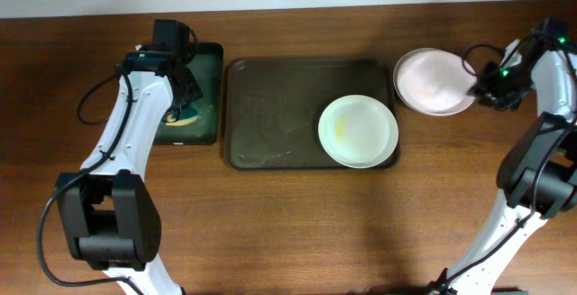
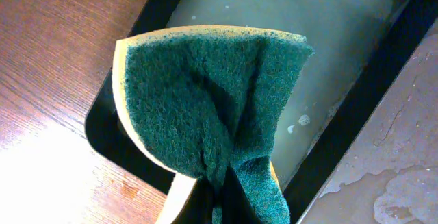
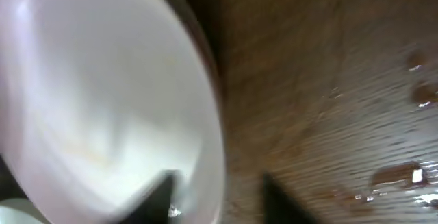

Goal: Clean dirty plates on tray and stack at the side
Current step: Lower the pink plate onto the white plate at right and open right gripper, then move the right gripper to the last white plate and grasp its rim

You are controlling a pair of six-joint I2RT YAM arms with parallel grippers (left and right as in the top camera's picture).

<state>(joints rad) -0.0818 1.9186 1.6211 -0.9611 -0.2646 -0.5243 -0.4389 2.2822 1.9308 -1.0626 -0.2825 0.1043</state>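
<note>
We are finding the left tool (image 2: 215, 207) clamping a sponge (image 2: 205, 101), the right tool (image 3: 219, 196) straddling a plate (image 3: 102, 94) rim, closure unclear; wet counter (image 3: 328, 80) is risking a slip.

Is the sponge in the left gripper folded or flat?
Folded. The sponge bends in on itself, green face creased down the middle, pinched at the bottom over the bin.

No readable text, label or number shows anywhere
</note>
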